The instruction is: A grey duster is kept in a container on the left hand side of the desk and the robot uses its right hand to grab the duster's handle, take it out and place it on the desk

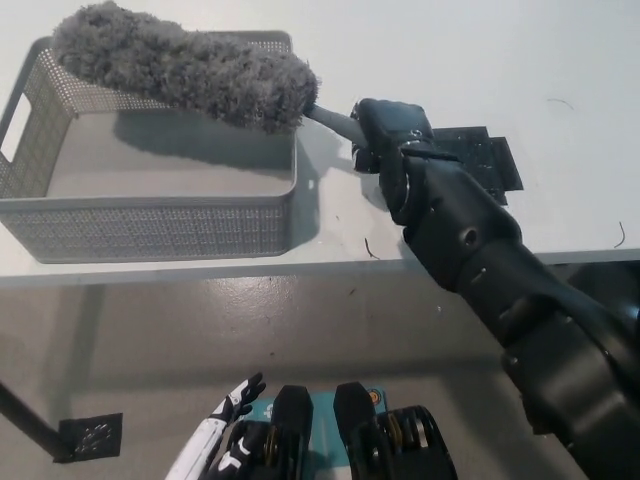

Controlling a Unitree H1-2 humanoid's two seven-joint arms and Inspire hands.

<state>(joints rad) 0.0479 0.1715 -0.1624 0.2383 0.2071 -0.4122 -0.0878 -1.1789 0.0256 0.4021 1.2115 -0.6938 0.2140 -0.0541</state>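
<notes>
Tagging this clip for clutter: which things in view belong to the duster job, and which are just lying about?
In the job: grey duster, its handle gripped by the right hand, lifted over the mesh basket; the desk.
Lying about: flat black piece on the desk by that hand; dark threads on the desk; left hand resting low, idle.

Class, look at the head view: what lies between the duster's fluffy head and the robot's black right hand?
Only a short stretch of the grey handle, seen in the head view, running from the fluffy head into the right hand gripping it.
</notes>
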